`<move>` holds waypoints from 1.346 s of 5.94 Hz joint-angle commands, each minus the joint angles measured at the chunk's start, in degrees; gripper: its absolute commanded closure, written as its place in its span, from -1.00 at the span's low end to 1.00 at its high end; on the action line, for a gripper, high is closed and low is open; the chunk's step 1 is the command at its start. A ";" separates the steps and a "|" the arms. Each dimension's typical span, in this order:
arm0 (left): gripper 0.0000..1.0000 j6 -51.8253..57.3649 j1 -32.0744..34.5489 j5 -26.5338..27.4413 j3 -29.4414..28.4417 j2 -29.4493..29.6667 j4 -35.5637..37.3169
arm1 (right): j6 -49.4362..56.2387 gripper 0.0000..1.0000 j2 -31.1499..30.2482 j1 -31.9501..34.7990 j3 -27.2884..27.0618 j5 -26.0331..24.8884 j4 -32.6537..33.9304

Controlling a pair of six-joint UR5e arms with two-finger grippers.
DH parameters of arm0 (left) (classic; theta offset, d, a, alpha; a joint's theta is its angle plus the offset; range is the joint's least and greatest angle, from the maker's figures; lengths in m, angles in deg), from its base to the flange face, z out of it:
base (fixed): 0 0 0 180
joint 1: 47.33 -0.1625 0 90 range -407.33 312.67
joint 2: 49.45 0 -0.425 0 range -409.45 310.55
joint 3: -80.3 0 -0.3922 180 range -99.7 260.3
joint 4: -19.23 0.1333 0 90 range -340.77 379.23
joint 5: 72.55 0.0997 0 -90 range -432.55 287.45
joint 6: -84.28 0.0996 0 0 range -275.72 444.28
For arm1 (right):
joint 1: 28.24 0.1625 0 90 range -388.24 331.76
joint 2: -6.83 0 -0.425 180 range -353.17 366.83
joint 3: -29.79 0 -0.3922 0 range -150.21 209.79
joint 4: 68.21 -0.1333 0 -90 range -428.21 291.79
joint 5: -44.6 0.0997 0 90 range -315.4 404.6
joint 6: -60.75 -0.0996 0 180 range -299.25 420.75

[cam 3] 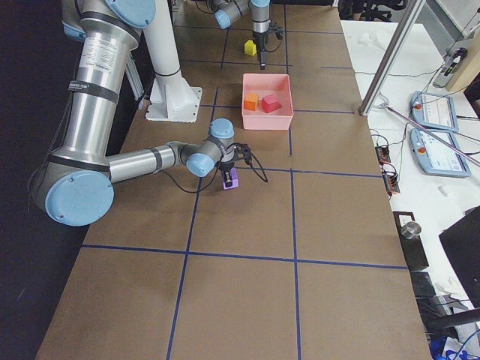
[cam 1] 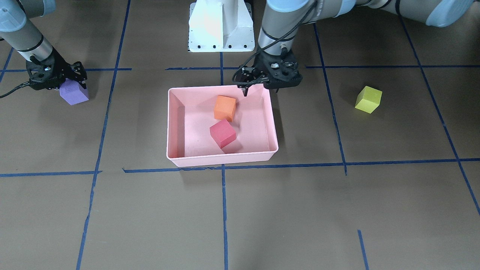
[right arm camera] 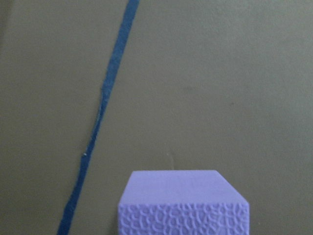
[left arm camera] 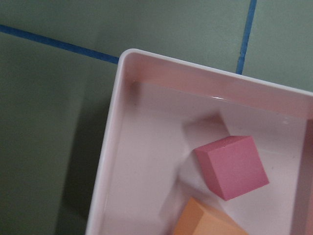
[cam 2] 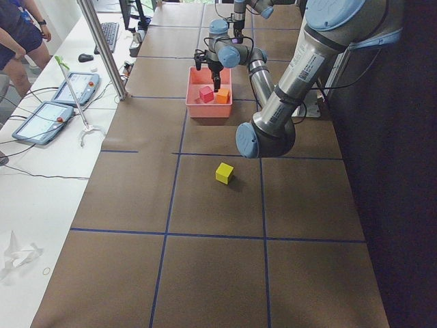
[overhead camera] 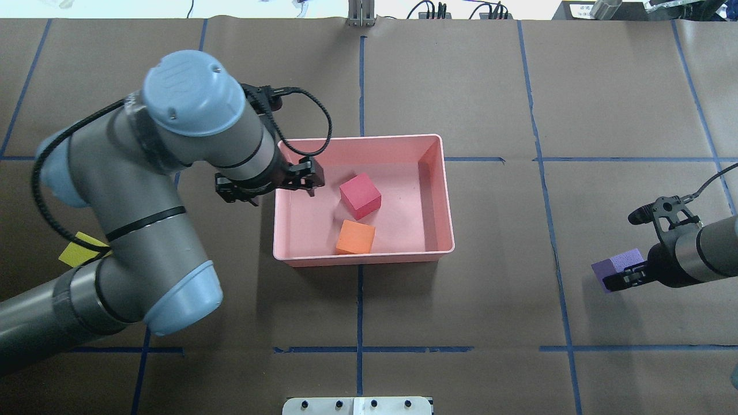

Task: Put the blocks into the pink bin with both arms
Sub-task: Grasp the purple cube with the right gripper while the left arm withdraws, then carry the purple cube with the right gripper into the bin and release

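Right gripper (cam 1: pixel 66 83) sits over the purple block (cam 1: pixel 75 94) on the table (cam 1: pixel 262 210), well apart from the pink bin (cam 1: pixel 221 160), closed on the block, so an off-centre grip could drop it in transit; left gripper (cam 1: pixel 262 83), wide open, hovers at the bin's rim.

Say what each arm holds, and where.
Left gripper: nothing. Right gripper straddles the small purple foam cube near its top; it grips the cube.
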 commanded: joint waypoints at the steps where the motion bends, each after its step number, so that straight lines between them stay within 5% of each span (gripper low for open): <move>1: -1.00 15.55 3.18 -0.19 7.86 -10.28 0.02 | -0.10 0.35 8.89 4.70 -2.30 2.76 9.80; 4: -1.00 42.34 13.70 -6.93 13.34 -26.55 -1.03 | -7.25 0.34 34.43 5.08 -6.45 2.68 41.34; 6: -1.00 45.96 14.98 -7.49 14.05 -38.48 -10.54 | -19.46 0.29 47.39 0.61 -1.29 1.20 46.61; 7: -1.00 45.00 14.98 -7.49 13.53 -44.29 -19.23 | -24.92 -0.08 50.41 -3.76 1.18 -3.60 46.61; 8: -1.00 43.25 14.80 -7.40 13.26 -47.04 -22.01 | -31.15 -0.95 51.92 -7.81 3.73 -7.83 46.18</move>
